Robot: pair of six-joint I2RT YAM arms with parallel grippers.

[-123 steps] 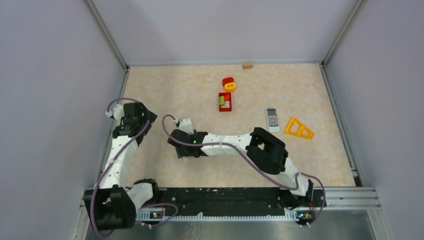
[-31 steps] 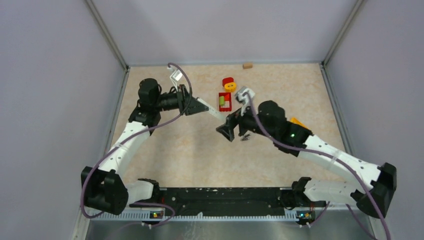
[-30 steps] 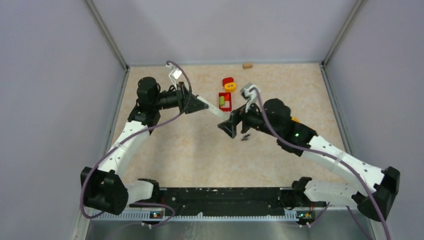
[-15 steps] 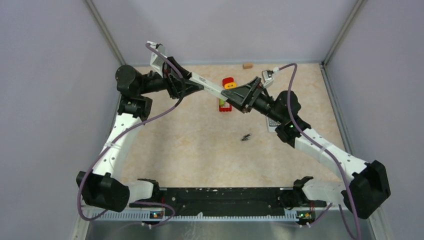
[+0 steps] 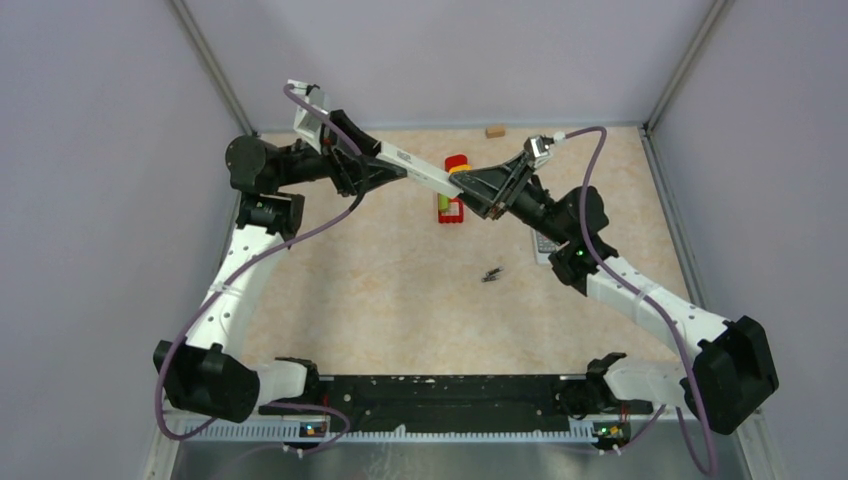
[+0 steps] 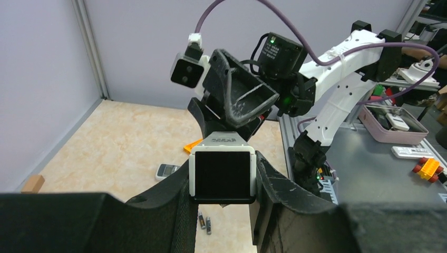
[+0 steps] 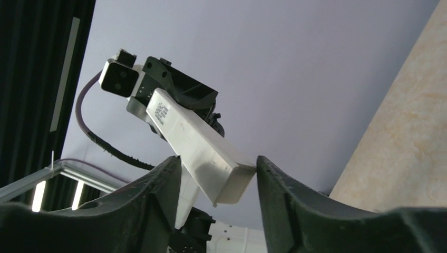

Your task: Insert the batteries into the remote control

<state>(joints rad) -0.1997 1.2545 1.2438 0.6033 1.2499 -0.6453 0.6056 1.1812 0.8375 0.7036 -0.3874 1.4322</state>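
A long white box hangs in the air above the back of the table, and my left gripper (image 5: 368, 172) is shut on one end of it. In the left wrist view its dark end face (image 6: 222, 174) fills the gap between my fingers. My right gripper (image 5: 472, 186) is open around the other end (image 7: 226, 176). One corner touches the right finger, and a gap shows at the left finger. Two small batteries (image 5: 491, 273) lie side by side on the table below, and they also show in the left wrist view (image 6: 204, 222).
A small remote (image 6: 167, 170) lies on the table beside an orange triangle (image 6: 194, 145), partly under my right arm. A red block holding a green piece (image 5: 450, 208) and a red-and-yellow piece (image 5: 458, 163) sit below the raised box. A tan block (image 5: 494, 130) lies by the back wall.
Both arms have lifted the box from low over the table to high near the back. My right jaws have narrowed around its free end.
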